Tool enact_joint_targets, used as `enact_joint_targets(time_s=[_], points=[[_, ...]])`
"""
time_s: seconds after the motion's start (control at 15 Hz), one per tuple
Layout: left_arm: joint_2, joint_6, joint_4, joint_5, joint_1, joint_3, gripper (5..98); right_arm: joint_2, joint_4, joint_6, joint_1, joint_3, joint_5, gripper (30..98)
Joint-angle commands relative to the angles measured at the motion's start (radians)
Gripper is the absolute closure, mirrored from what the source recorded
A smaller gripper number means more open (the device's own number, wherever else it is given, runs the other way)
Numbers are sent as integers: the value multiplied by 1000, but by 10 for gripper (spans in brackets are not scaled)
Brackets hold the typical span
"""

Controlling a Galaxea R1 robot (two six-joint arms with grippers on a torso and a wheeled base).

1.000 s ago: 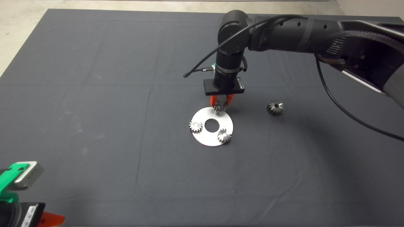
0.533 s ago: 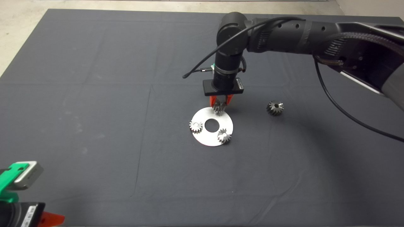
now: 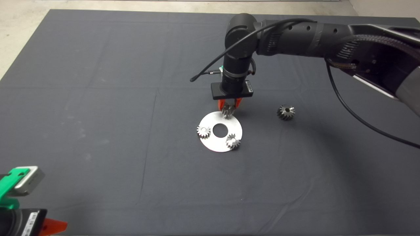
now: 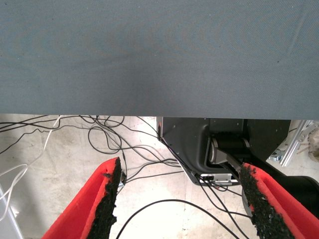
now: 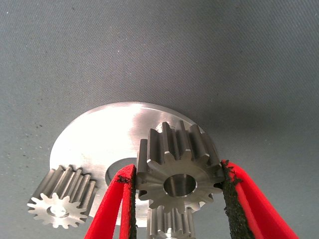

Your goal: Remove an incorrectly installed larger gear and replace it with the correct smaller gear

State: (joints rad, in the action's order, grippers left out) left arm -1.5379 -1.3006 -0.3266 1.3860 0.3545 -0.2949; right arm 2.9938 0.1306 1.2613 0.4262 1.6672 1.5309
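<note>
Steel teeth of the smaller gear (image 5: 179, 174) sit pinched between the black pads of the right gripper (image 3: 230, 105), at the far edge of the round metal plate (image 3: 238, 126). Two other small gears (image 3: 203, 131) stand on the plate. The larger gear (image 3: 285, 112) lies on the mat (image 3: 98, 98), well apart to the right. The left gripper (image 4: 182, 209) waits at the lower left, fingers spread.

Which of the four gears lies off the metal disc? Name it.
The larger gear, alone on the dark mat right of the disc. Two small gears sit on the disc; the right claw holds the smaller gear over it.
</note>
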Motion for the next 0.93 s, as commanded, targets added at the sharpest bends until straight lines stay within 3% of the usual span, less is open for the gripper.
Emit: enact_joint_targets(time_s=[0.0, 0.87], points=[[5, -3, -12, 1, -2, -7, 439, 11, 35, -3, 3, -11, 63, 936], [0, -16, -11, -1, -2, -18, 439, -23, 26, 12, 19, -58, 77, 937]])
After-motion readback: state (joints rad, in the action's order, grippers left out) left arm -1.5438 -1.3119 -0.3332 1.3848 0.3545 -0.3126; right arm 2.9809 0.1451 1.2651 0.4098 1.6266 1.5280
